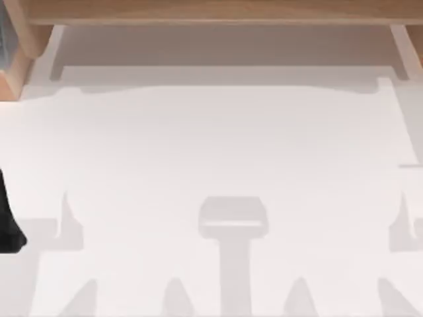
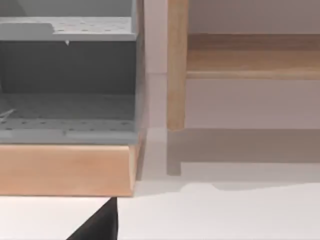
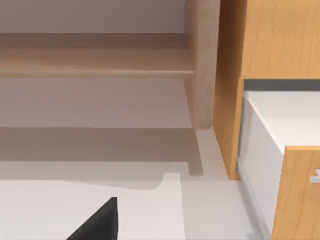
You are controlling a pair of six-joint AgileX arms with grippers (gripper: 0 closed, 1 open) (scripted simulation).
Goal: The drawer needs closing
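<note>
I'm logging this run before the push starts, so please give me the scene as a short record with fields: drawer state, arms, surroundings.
drawer state: the drawer is pulled out, its pale floor exposed between thin white side walls
drawer front: light-wood front panel faces the tabletop
left arm: dark part at the tabletop's left edge, apart from the drawer
surroundings: light-wood frame above the drawer; grey perforated shelves in the left wrist view
tabletop: flat white surface
</note>
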